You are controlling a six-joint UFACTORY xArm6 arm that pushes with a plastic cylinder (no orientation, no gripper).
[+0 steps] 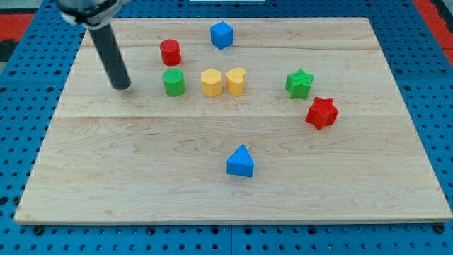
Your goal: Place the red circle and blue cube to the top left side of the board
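Note:
The red circle (170, 52) stands on the wooden board (141, 163) in the upper left part. The blue cube (221, 34) sits near the view's top, right of the red circle. My tip (122, 86) rests on the board, left of and a little below the red circle, and left of the green circle (173, 82). The tip touches no block.
A yellow hexagon (211, 82) and a yellow heart (236, 81) stand side by side right of the green circle. A green star (299, 83) and a red star (322, 112) lie at the right. A blue triangle (241, 161) lies low in the middle.

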